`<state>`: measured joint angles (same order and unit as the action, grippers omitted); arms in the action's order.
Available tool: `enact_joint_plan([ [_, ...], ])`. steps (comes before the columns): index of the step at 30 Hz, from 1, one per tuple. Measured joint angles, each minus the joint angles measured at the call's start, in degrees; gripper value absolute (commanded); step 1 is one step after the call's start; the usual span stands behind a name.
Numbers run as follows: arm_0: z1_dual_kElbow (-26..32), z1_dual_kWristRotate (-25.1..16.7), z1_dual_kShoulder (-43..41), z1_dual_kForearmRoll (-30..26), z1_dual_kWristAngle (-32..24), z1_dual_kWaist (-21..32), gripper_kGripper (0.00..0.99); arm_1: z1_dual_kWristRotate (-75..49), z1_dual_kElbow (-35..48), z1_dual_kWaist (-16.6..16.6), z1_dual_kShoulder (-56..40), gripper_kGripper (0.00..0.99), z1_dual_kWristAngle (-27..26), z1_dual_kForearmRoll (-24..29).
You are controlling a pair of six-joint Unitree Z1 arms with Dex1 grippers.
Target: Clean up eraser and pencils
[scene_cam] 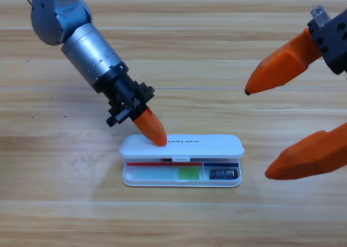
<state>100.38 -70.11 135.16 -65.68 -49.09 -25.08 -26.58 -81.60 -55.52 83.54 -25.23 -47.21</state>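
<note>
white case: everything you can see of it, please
The white case looks like glossy plastic, long with rounded corners, and lies flat on the wooden table. It is open: the lid slants up from the far side, the tray faces the camera. The tray holds a green block and, at its right end, the eraser. The left gripper presses on the lid's left part.

Left arm slants down from far left, left gripper (157,135) pointing down-right at centre, orange tip low. Right gripper (259,132) at right edge, jaws spread wide, partly cropped.
</note>
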Motion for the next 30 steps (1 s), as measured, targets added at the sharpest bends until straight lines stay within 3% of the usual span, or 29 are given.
enact_joint_plan([
  [16,-6.26,0.34,-1.73,4.86,4.27,-1.20,0.000,0.23,0.00,0.00,0.00,0.976,0.00,0.01],
  [30,-15.94,5.13,-8.18,18.12,10.25,-3.88,0.000,0.24,0.00,0.00,0.01,0.976,0.01,0.03],
])
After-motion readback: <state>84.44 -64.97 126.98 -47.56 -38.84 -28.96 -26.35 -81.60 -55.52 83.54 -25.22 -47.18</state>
